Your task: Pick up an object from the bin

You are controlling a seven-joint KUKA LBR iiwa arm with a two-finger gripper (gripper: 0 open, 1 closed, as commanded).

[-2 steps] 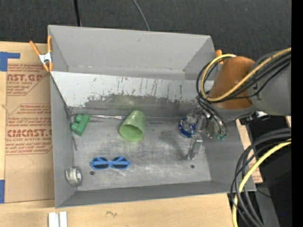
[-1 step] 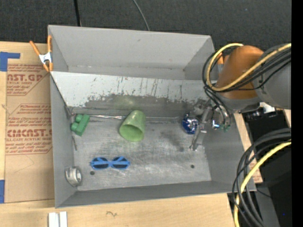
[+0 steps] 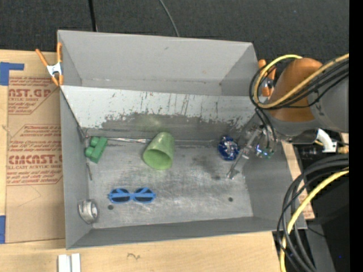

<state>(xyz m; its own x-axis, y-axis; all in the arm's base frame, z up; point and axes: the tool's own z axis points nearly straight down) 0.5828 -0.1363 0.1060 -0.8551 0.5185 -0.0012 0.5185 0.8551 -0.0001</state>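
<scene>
Silver cap (image 3: 88, 210) lies near-left. My gripper (image 3: 245, 152) sits low at right, just beside small blue-and-white object (image 3: 227, 148); jaw spread I cannot tell. Nothing lifted; grasp, lift remain.

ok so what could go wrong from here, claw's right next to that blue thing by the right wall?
The claw hangs close to the bin's right wall; going down it may scrape it. The small blue round thing beside it looks free to roll, so a nudge could send it toward the green cup instead of into the grip.
</scene>
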